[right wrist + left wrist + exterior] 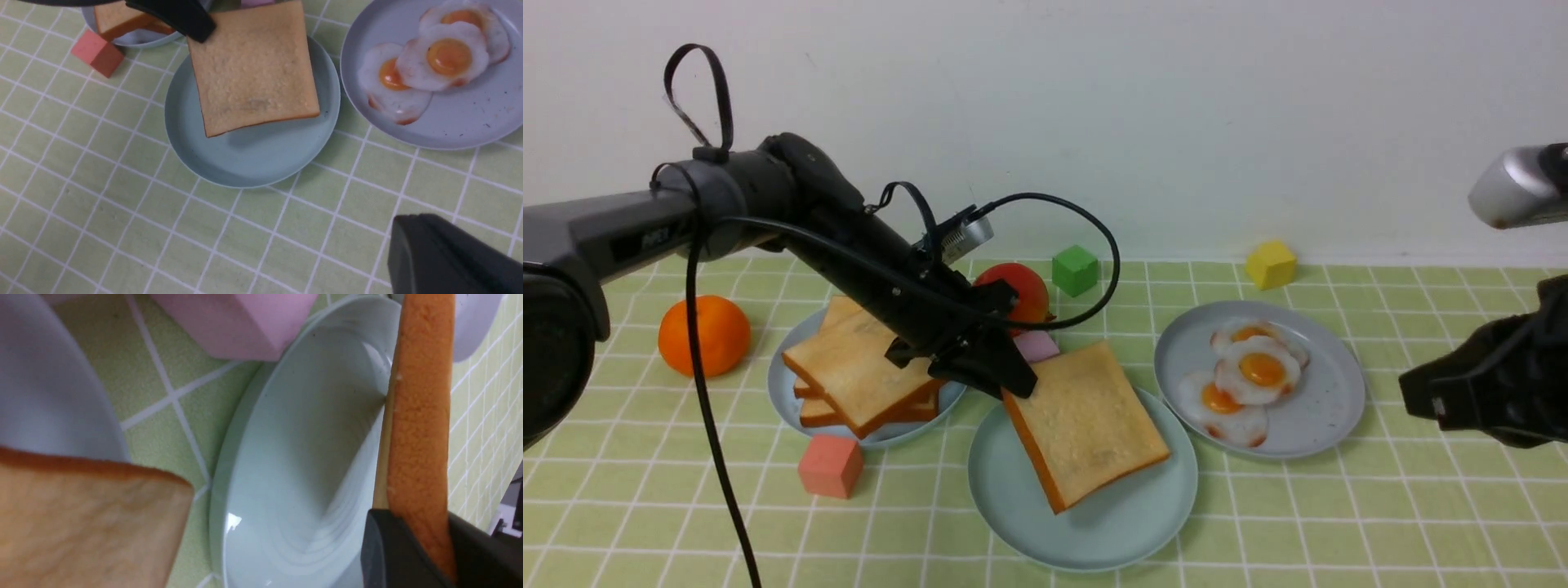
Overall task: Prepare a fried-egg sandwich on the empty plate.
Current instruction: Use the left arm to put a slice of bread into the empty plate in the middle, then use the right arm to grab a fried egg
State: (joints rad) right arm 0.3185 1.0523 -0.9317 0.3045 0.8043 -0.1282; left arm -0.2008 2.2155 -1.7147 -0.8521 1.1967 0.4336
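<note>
Left tool [1015, 382]: I have it closed on the crust of one toast slice [1086, 425], gripped at its far-left corner.
Toast: tilted over the mint plate [1094, 551] at near centre, not yet released.
Right tool [1437, 400]: closed and empty, at the right.
Left to do: a fried egg [1262, 369] from the grey plate [1327, 425] on the right, then a second slice from the left stack [858, 371].

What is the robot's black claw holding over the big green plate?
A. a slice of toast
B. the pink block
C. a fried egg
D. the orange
A: the left gripper pinches one corner of a toast slice, which is tilted over the mint-green plate. The fried eggs lie on the grey plate.
</note>
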